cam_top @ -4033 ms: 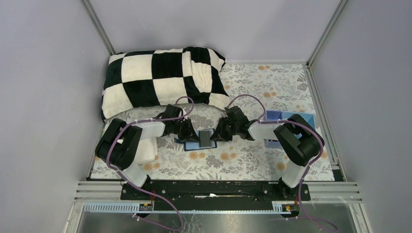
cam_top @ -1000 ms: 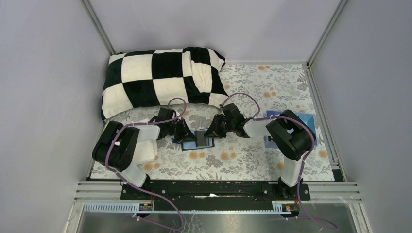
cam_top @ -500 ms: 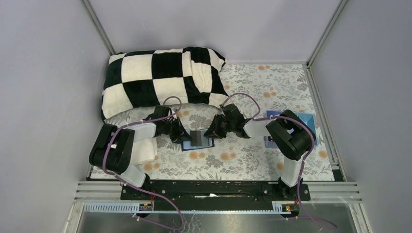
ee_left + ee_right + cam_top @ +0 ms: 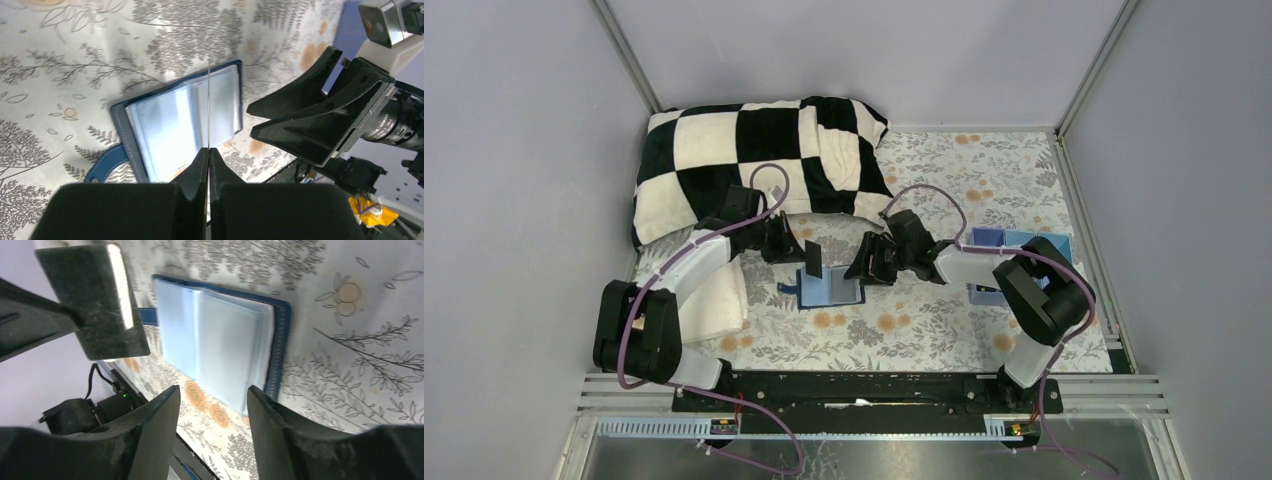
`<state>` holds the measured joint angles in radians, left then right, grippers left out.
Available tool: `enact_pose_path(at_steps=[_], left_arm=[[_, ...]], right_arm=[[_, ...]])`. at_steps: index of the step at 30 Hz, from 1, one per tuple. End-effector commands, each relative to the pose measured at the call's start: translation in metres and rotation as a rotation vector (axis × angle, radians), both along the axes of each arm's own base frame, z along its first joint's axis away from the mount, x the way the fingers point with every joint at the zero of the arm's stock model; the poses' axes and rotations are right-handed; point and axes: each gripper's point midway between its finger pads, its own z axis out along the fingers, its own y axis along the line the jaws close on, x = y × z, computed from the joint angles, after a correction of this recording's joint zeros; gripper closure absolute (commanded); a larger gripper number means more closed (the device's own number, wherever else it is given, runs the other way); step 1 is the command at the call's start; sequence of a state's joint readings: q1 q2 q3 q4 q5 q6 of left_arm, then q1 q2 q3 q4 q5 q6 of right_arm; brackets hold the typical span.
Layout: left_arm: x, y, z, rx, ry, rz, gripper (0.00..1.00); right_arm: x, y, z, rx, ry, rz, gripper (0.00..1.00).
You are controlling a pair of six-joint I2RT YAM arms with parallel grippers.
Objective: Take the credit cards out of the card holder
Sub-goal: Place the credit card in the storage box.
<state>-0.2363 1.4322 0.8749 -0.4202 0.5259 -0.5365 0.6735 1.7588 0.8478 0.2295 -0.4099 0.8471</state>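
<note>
Seen from above, my left claw (image 4: 797,250) pinches a dark card (image 4: 812,254) over the open card holder's (image 4: 832,289) left end; left wrist: card edge-on above its pages; right wrist: my right claw (image 4: 212,390) spread wide above its edge.

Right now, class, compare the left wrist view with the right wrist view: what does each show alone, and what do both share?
Only the left wrist view: the card edge-on, a thin line pinched in the left tool. Only the right wrist view: the card's dark flat face. Both: the open card holder lying on the floral cloth.
</note>
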Motion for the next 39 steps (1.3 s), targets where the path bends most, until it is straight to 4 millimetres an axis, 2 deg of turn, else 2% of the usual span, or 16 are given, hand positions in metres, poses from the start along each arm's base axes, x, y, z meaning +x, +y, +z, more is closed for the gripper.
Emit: enact_pose_path(at_steps=[1,5,7,14,19,25,27,30,34,35,37,39], left_arm=[[-0.001,-0.012,0.045,-0.086,-0.102,-0.113,1.0],[-0.008,-0.028,0.07,-0.205,-0.134,-0.199,1.0],[-0.012,-0.034,0.08,-0.261,-0.148,-0.231,1.0],[-0.021,-0.045,0.103,-0.4,-0.187,-0.283,1.0],[-0.023,-0.049,0.11,-0.46,-0.202,-0.286,1.0],[-0.024,-0.048,0.102,-0.449,-0.187,-0.283,1.0],[-0.023,-0.048,0.102,-0.446,-0.188,-0.282,1.0],[-0.023,-0.048,0.099,-0.444,-0.183,-0.28,1.0],[-0.023,-0.048,0.096,-0.44,-0.184,-0.283,1.0],[-0.023,-0.047,0.094,-0.43,-0.182,-0.282,0.96],[-0.02,-0.044,0.086,-0.384,-0.167,-0.267,0.68],[-0.014,-0.036,0.075,-0.298,-0.154,-0.233,0.45]], right_arm=[[0.011,0.009,0.061,0.117,-0.147,0.049,0.37],[0.009,0.019,0.105,0.314,-0.218,0.069,0.29],[0.008,0.021,0.119,0.388,-0.222,0.073,0.27],[0.009,0.028,0.134,0.474,-0.219,0.082,0.26],[0.006,0.034,0.142,0.551,-0.197,0.113,0.29],[0.005,0.035,0.153,0.603,-0.213,0.113,0.62],[0.006,0.034,0.153,0.597,-0.217,0.099,0.7],[0.008,0.03,0.149,0.577,-0.212,0.07,0.76],[0.012,0.022,0.135,0.554,-0.185,0.02,0.99],[0.012,0.021,0.132,0.552,-0.178,0.013,1.0],[0.014,0.015,0.128,0.536,-0.167,-0.006,1.0],[0.02,0.005,0.118,0.474,-0.151,-0.042,1.0]])
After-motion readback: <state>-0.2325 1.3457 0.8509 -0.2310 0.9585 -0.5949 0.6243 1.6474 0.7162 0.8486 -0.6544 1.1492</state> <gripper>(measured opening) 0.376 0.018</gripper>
